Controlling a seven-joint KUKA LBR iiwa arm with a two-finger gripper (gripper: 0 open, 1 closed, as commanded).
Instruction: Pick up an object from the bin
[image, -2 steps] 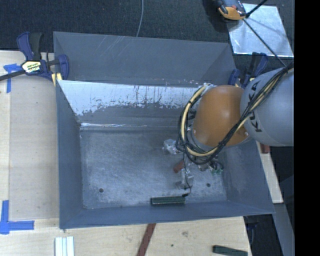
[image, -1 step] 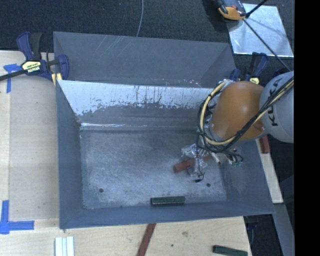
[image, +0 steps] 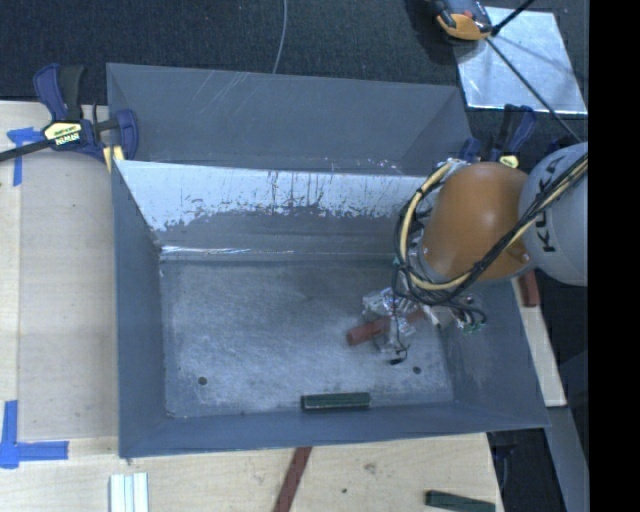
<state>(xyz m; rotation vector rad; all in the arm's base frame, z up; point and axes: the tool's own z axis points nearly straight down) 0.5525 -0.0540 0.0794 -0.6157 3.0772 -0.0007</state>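
The metal gripper (image: 396, 338), under the arm's smooth orange dome (image: 470, 222), is low over the right of the scuffed grey bin (image: 135, 320). Whether it is spread or closed cannot be told. A small red-brown block (image: 362, 335) lies right beside its tip. A flat dark green bar (image: 336, 402) rests along the front wall.

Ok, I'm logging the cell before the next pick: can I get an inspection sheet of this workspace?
Surface: grey bin floor, scuffed and speckled.
Job's things: small reddish-brown piece right of centre; dark flat bar against the near wall.
Clutter: nothing seen.
Claw: low over the floor, right beside the reddish-brown piece; contact cannot be told.
Cables: yellow and black cables looped round the orange wrist cover.
Surroundings: dark green piece outside the bin, near side.
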